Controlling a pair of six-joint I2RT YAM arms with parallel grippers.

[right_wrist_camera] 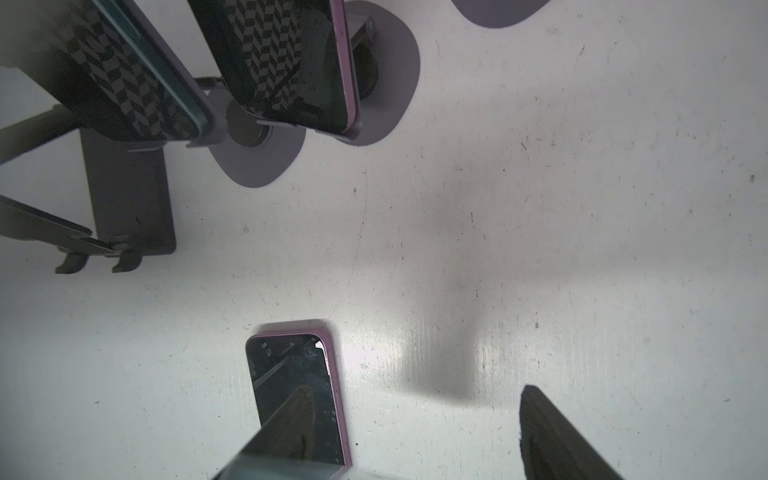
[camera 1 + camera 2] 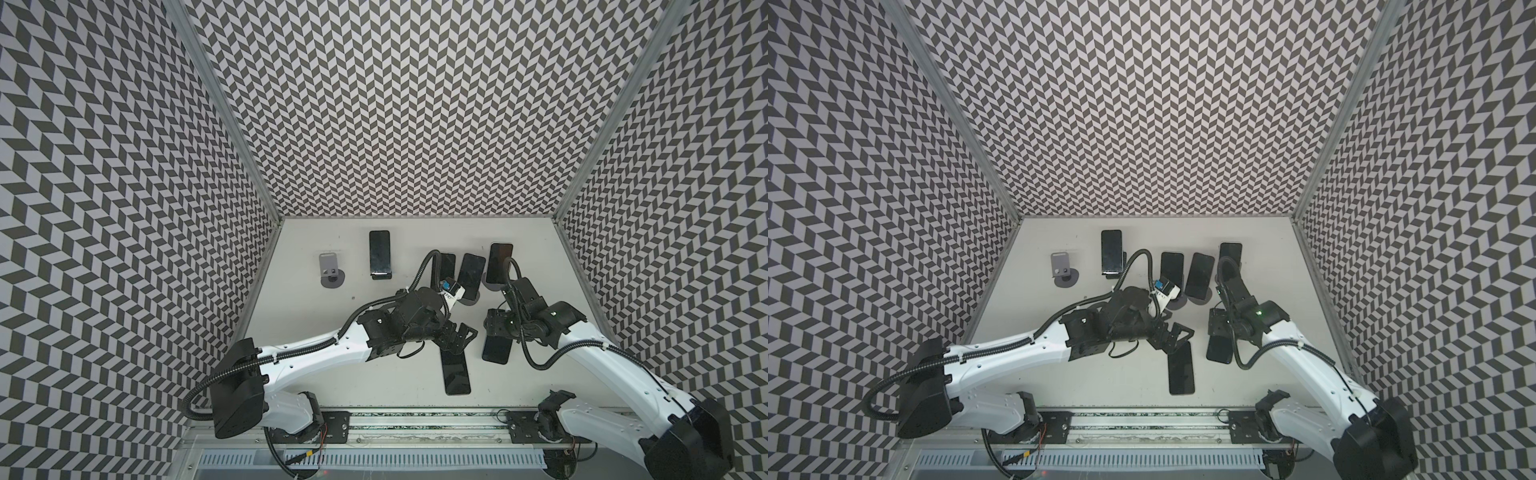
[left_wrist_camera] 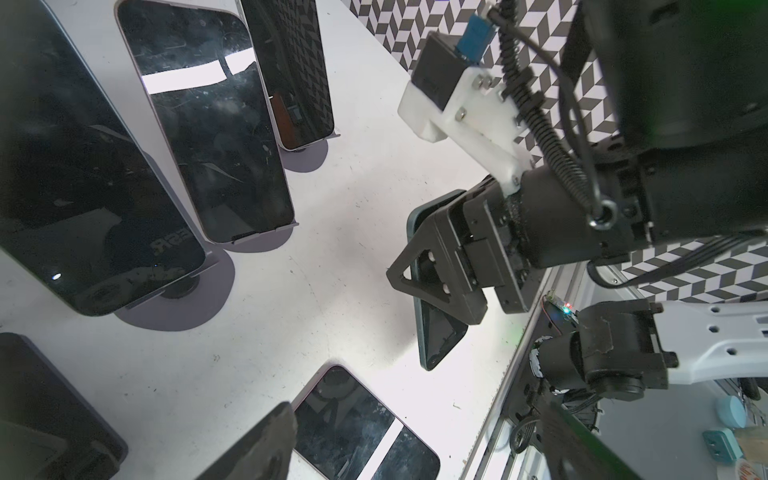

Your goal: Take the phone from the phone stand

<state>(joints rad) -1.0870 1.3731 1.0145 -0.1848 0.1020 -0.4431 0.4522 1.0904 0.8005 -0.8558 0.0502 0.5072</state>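
The left arm's black parallel gripper (image 2: 459,338), fingers spread, hovers over a black glass-fronted phone (image 2: 457,376) lying flat on the white table (image 2: 311,316) at lower centre. The right gripper (image 1: 415,390) holds a second phone, tilted up off the table. Above them, a dark upright phone (image 2: 379,253) leans on its black stand (image 2: 380,275), beside a bare grey round-based stand (image 2: 330,272).

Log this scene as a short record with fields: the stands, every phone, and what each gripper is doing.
empty stand: back left, no phone on it
phones on stands: four, from leftmost phone to rightmost phone
left flat phone: lying on table, far end under left gripper
right phone: held in right gripper, raised off the table
left gripper: open, holding nothing
right gripper: holding a phone between its fingers
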